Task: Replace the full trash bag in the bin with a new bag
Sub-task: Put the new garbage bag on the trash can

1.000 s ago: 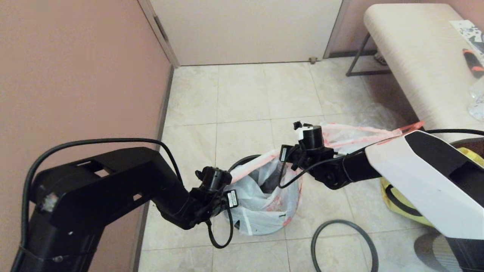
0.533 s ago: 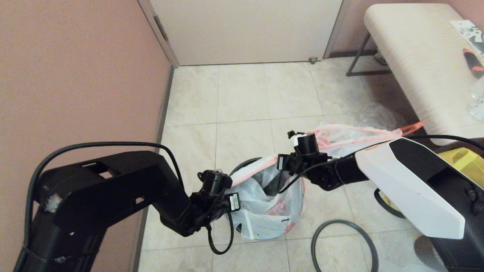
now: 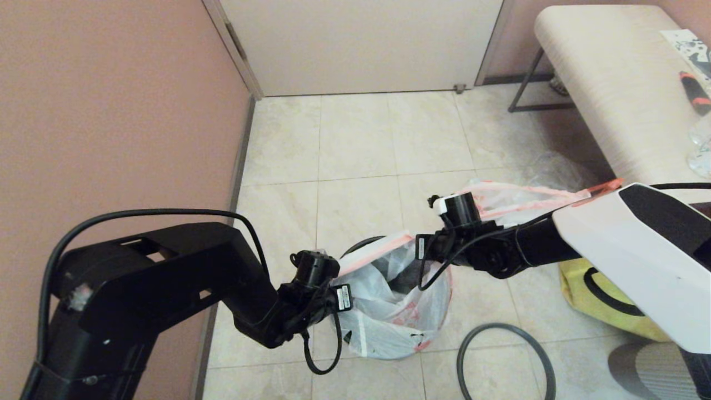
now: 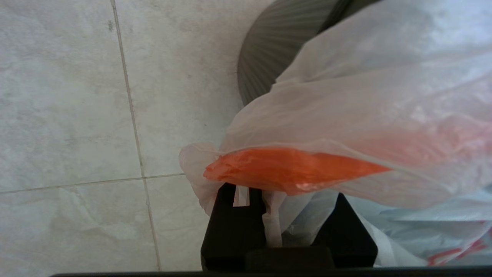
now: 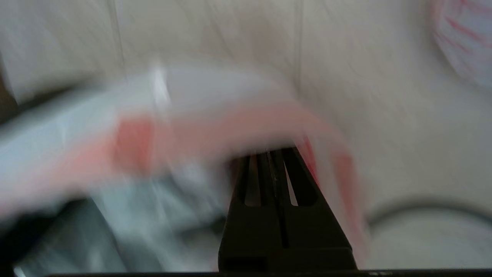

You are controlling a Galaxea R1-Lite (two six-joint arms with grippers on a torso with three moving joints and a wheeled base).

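The black bin [image 3: 361, 243] stands on the floor tiles with the new bag [image 3: 383, 316] draped in and over it. The bag's pink-orange hem runs taut between my two grippers. My left gripper [image 3: 338, 276] is at the bin's left edge. In the left wrist view its jaws [image 4: 286, 192] stand a little apart, with bag film [image 4: 365, 107] between them and the bunched hem lying across the tips, beside the ribbed bin wall [image 4: 269, 46]. My right gripper [image 3: 430, 260] is over the bin's right edge, shut [image 5: 269, 152] with the hem [image 5: 192, 127] at its tips.
The dark grey hoop [image 3: 460, 361] lies on the floor to the right of the bin. A bulging matching bag [image 3: 516, 203] sits behind my right arm, with a yellow bag [image 3: 627, 322] beside it. A pale bench [image 3: 600, 83] stands at the right and a wall [image 3: 111, 111] at the left.
My right gripper dipped toward the bin, then shifted right, drawing the hem and bag wider over the bin's right side. The left gripper has barely moved.
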